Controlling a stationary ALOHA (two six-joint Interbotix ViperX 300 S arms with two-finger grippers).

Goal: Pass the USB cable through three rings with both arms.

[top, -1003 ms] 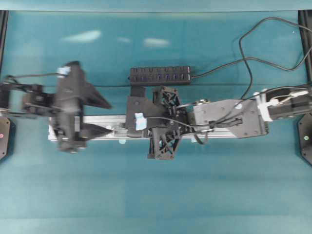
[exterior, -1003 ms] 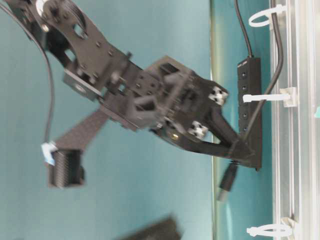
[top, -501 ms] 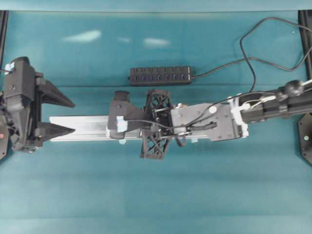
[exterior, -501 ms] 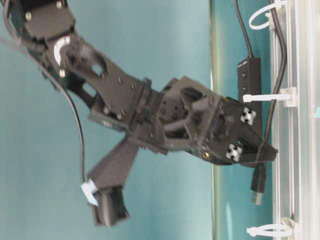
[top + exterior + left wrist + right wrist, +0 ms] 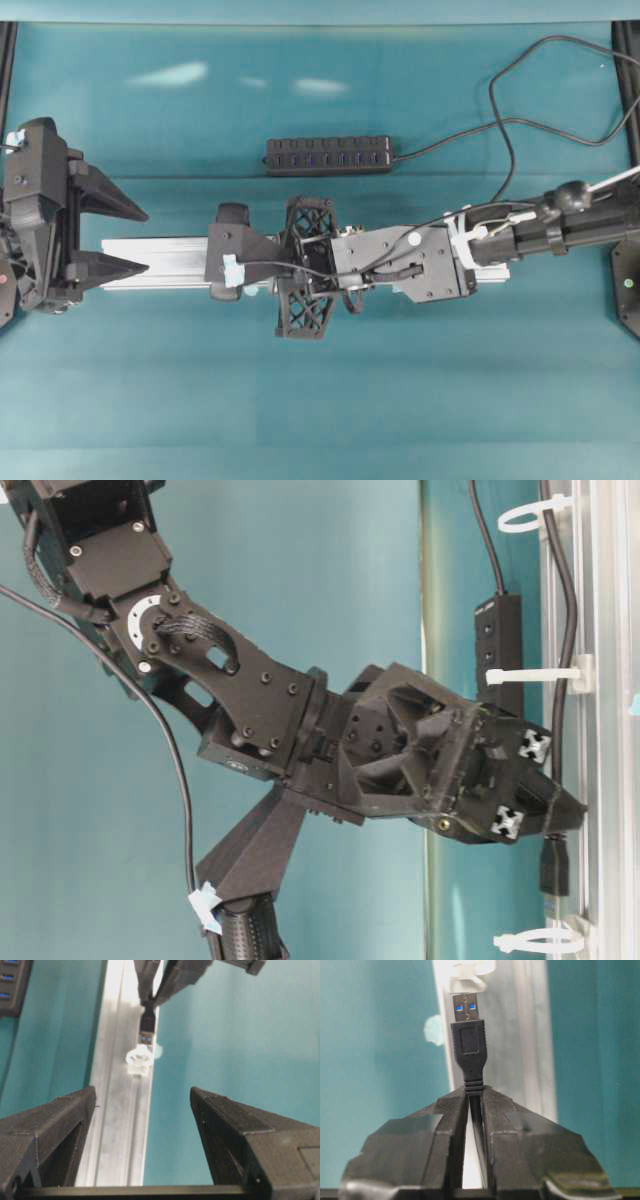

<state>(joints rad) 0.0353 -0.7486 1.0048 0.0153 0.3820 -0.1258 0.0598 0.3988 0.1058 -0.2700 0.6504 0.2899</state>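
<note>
Since the earlier frame the right gripper [image 5: 469, 1097] has advanced along the aluminium rail [image 5: 165, 255], while the left gripper [image 5: 142, 1102] has drawn back to the rail's end, jaws wide and empty. The right gripper is clamped on the USB cable [image 5: 468, 1050], plug just short of the last ring [image 5: 139, 1057]. Two rings appear threaded; next, the plug needs precise alignment with that loop.

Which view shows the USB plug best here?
The right wrist view: the USB plug fills the centre, sharp, just short of a ring. The left wrist and table-level views show it small; overhead the arm hides it.
</note>
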